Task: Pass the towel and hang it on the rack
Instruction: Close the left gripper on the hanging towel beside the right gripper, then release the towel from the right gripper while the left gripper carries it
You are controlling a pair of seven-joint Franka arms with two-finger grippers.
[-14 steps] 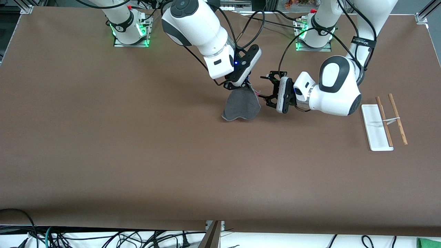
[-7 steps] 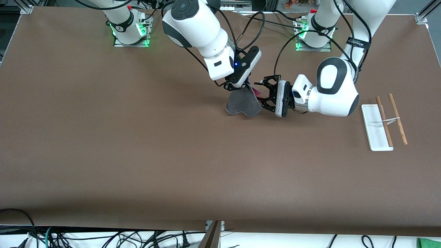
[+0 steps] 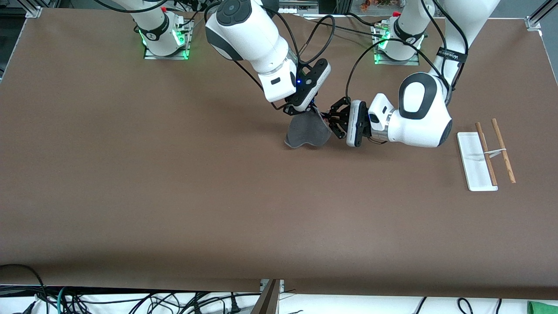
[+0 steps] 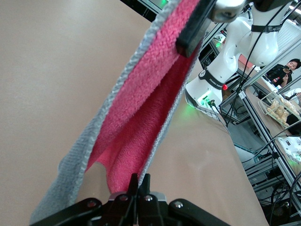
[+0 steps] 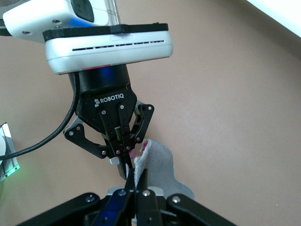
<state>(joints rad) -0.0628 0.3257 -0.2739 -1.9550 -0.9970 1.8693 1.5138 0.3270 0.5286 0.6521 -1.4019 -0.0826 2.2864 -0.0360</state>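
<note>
The dark grey towel [image 3: 305, 131] hangs in the air over the middle of the table. My right gripper [image 3: 302, 110] is shut on its top edge. My left gripper [image 3: 327, 119] comes in sideways from the left arm's end and is shut on the towel's upper corner beside it. In the left wrist view the towel's pink-red face [image 4: 141, 108] runs up from my shut left gripper [image 4: 139, 181]. In the right wrist view my right gripper [image 5: 139, 181] pinches the towel's stitched edge [image 5: 157, 162], with the left gripper [image 5: 123, 162] right against it. The rack [image 3: 486, 152] stands on its white base [image 3: 471, 161].
The rack is near the left arm's end of the table, well apart from both grippers. Brown table surface lies all around and below the hanging towel. Cables and the table's front edge run along the side nearest the front camera.
My left gripper has moved in toward the towel and closed on its upper corner. The towel has drawn up a little. The right gripper has held its place.
</note>
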